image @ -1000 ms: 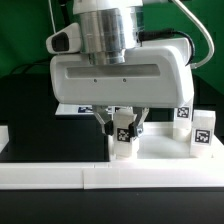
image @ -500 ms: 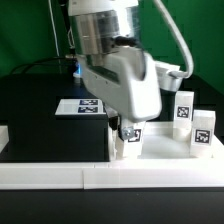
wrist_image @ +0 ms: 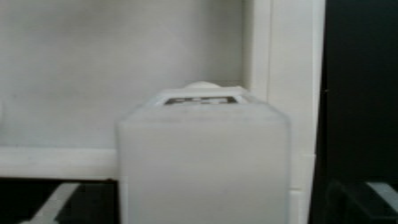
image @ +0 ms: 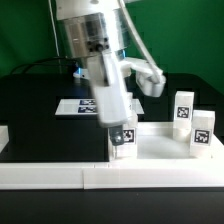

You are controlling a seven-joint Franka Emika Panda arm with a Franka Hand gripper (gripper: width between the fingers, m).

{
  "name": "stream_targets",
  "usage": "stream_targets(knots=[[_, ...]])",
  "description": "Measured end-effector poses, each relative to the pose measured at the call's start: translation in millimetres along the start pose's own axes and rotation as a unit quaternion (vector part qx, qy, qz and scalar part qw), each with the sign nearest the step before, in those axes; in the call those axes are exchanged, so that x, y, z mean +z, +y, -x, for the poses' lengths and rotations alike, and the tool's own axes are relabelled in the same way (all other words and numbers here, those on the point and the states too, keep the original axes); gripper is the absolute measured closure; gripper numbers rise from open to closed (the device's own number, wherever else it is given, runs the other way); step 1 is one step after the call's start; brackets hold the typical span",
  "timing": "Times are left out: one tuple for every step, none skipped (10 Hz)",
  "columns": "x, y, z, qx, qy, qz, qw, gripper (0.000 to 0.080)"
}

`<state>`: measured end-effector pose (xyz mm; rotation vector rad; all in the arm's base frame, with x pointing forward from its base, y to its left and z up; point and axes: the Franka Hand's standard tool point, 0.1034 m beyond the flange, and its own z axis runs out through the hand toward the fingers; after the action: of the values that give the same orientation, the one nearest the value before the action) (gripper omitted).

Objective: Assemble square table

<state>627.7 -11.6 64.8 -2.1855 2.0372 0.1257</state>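
The square table's white slab point(image: 160, 146) lies flat against the front rail. One white tagged leg point(image: 123, 143) stands upright at its near corner on the exterior view's left. My gripper point(image: 122, 132) hangs straight over this leg, hand turned edge-on, fingers on either side of it. In the wrist view the leg point(wrist_image: 201, 150) fills the middle between the fingers point(wrist_image: 50, 203), with a narrow gap on each side, so the gripper point(wrist_image: 201, 206) is open. The slab point(wrist_image: 89, 70) shows pale behind it. Two more legs point(image: 183, 108) point(image: 203, 133) stand upright on the exterior view's right.
A long low white border rail point(image: 60, 176) runs along the table's front edge. The marker board point(image: 75, 107) lies flat on the black tabletop behind the slab. Cables hang from the arm at the back.
The hand has twisted about its upright axis, from broadside to edge-on, while staying over the corner leg. Its fingers have come apart from the leg.
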Motion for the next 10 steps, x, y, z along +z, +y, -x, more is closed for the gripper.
stream_targets(knots=[[-3.2,-6.3,11.6,-0.089,0.020,-0.006,0.996,0.0170],[-3.8,-11.1,23.0,-0.272,0.033,-0.009,0.962,0.0156],[-2.1,-7.9,27.1,-0.345,0.035,-0.002,0.938,0.0151],[-2.0,-7.4,23.1,-0.382,0.036,0.001,0.923,0.0150],[-2.3,-7.2,20.9,-0.482,0.041,0.010,0.875,0.0150],[-0.4,-5.5,22.9,-0.615,0.047,0.025,0.787,0.0150],[2.4,-3.8,27.4,-0.741,0.042,0.044,0.669,0.0150],[0.1,1.4,17.7,-0.763,0.022,0.053,0.644,0.0150],[-6.8,-2.4,14.6,-0.775,0.022,0.051,0.630,0.0150],[-5.2,-2.2,15.1,-0.774,0.023,0.050,0.630,0.0150]])
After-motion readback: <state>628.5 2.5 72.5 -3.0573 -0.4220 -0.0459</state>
